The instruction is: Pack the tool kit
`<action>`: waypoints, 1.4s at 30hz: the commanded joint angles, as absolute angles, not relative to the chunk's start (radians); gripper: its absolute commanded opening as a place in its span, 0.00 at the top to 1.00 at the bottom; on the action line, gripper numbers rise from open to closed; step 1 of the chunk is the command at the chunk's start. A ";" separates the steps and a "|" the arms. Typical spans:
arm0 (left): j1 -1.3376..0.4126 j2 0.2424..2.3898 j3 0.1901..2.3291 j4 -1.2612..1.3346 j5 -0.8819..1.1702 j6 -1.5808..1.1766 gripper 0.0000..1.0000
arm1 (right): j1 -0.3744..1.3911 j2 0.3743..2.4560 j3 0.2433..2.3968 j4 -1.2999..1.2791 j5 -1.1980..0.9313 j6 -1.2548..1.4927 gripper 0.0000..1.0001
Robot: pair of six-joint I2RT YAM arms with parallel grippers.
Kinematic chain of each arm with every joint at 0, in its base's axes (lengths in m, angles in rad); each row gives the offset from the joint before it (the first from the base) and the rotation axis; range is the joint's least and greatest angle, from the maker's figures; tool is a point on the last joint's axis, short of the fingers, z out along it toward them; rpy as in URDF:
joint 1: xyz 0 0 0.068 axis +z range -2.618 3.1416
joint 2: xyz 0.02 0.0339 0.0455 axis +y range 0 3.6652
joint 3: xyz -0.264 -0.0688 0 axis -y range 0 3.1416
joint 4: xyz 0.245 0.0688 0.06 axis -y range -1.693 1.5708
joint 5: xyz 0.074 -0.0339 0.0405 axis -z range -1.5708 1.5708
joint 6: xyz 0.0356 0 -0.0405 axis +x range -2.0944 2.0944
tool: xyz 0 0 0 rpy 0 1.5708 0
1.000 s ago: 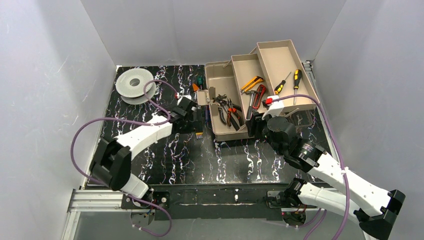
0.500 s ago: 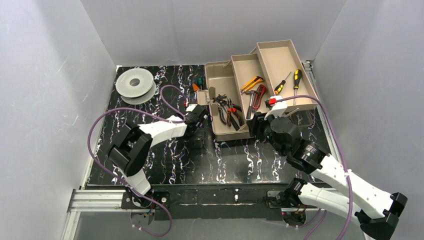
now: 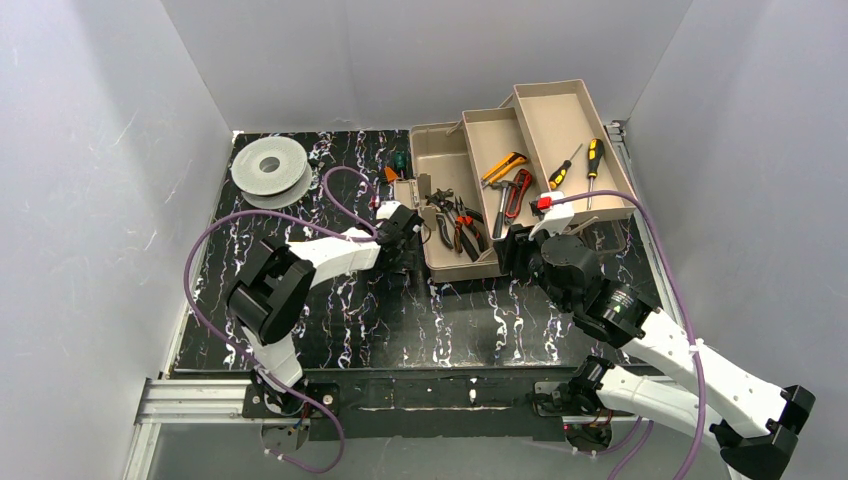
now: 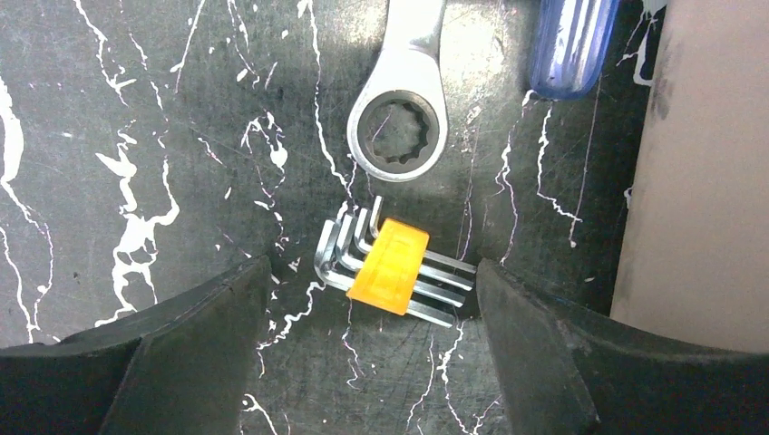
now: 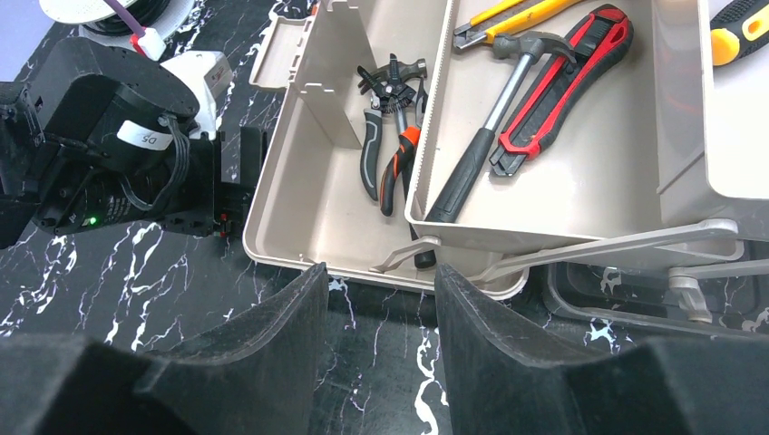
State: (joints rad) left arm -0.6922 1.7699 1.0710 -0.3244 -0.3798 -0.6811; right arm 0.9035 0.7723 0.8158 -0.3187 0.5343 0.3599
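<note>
The tan tool kit box [image 3: 460,268] stands open at the back right with its trays fanned out. Pliers [image 5: 399,154], a hammer [image 5: 490,136] and a red knife [image 5: 562,82] lie inside it. Two screwdrivers [image 3: 594,160] rest in the right tray. On the table left of the box lie an orange-clipped hex key set [image 4: 390,267], a silver wrench [image 4: 399,136] and a blue screwdriver handle [image 4: 571,45]. My left gripper [image 4: 372,304] is open and low, with one finger on each side of the hex keys. My right gripper [image 5: 381,290] hangs open and empty before the box's front wall [image 5: 299,181].
A round grey-white spool [image 3: 268,170] sits at the back left. Green and orange handles [image 3: 395,166] lie by the box's left rear corner. The box's clear lid [image 5: 635,299] lies flat at its front right. White walls enclose the table.
My left arm swung right toward the box and came down over the hex key set, its jaws narrowing slightly. The right arm has barely moved.
</note>
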 commanded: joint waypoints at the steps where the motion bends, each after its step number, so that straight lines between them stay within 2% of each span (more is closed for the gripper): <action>1: -0.691 1.768 1.075 -0.339 -0.435 -0.696 0.20 | 0.900 0.774 0.863 -0.302 0.538 0.347 0.46; 18: -0.654 1.602 0.920 -0.300 -0.432 -0.747 0.50 | 0.901 0.792 0.868 -0.293 0.517 0.354 0.46; 32: -0.655 1.353 0.964 -0.337 -0.398 -0.651 0.54 | 0.900 0.791 0.872 -0.298 0.517 0.361 0.46; 38: -0.653 1.303 1.022 -0.282 -0.279 -0.612 0.54 | 0.895 0.786 0.902 -0.322 0.547 0.314 0.46; 42: -0.654 1.328 1.063 -0.200 -0.163 -0.602 0.54 | 0.888 0.832 0.984 -0.427 0.549 0.298 0.46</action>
State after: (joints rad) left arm -0.6563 1.3357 1.0008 -0.2817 -0.2878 -0.6319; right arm 0.8967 0.8089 0.8757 -0.3691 0.5232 0.3325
